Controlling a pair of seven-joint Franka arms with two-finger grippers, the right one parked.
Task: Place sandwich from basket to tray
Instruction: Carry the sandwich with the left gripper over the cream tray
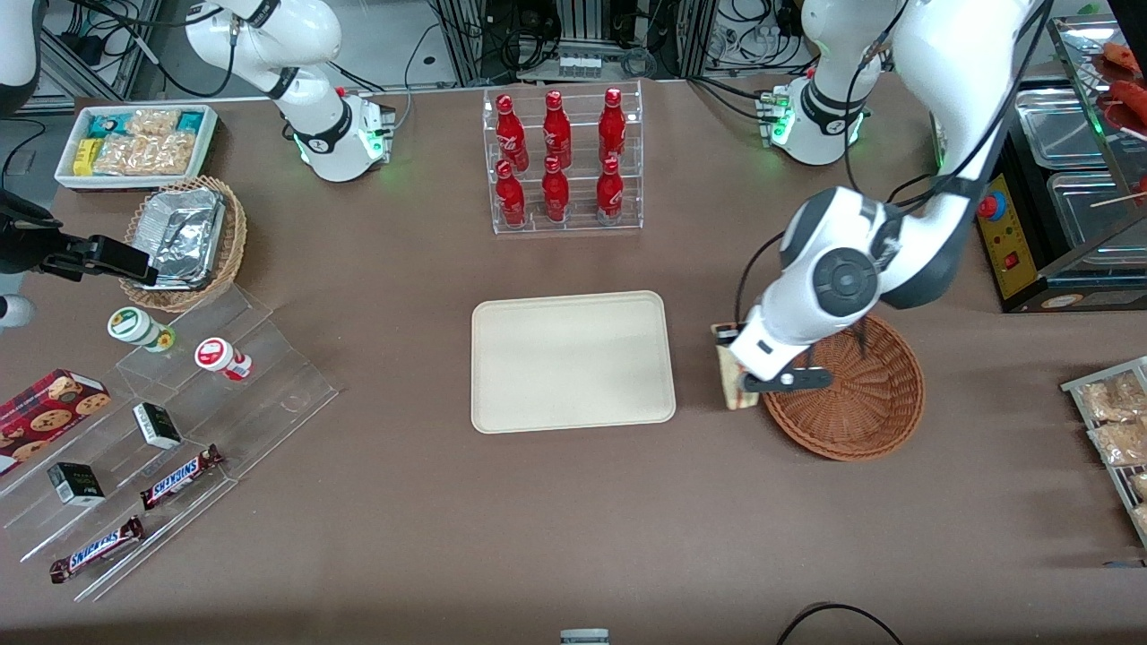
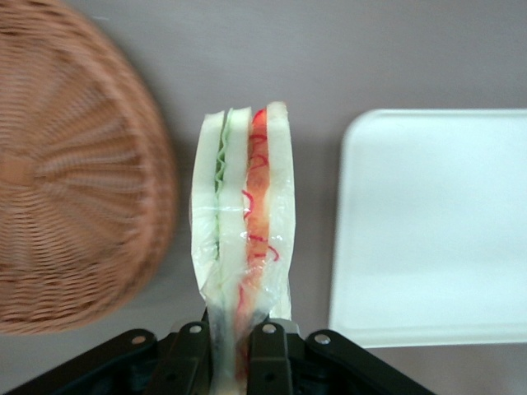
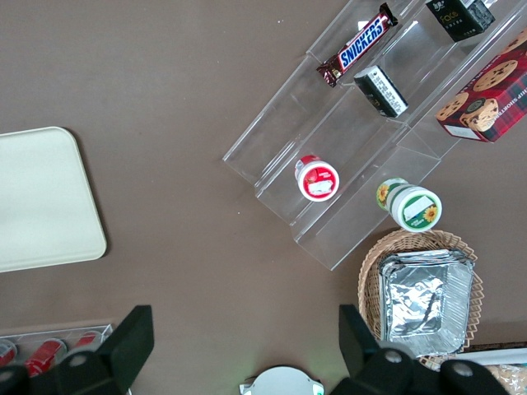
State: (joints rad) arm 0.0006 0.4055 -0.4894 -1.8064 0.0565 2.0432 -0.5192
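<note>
The sandwich [image 2: 243, 222] fills the wrist camera's near field, held on edge with its cut face and its green, red and orange filling toward the lens, its clear wrap pinched between the two black fingers [image 2: 268, 346] of the left gripper [image 2: 233, 350], which are clamped on its narrow end. Seen from the front, the sandwich [image 1: 737, 381] hangs under the arm's wrist just off the rim of the basket [image 1: 883, 408], on the side that faces the tray [image 1: 573, 361]. It looks lifted clear of the brown table [image 1: 573, 520], though its height cannot be judged.

Relative to the tray, the sandwich is near the short edge that faces the basket but not yet over it; a strip of bare cloth shows between them in the wrist view. The basket itself shows only wicker, with nothing left inside.

So the pick appears done: the sandwich is gripped and out of the basket. What remains, by my reading, is the rest of the carry over the tray's rim, lowering onto its flat surface, and letting go. The tray has nothing on it, so any spot will serve. The thin wrap may slip a little in such a narrow hold.
</note>
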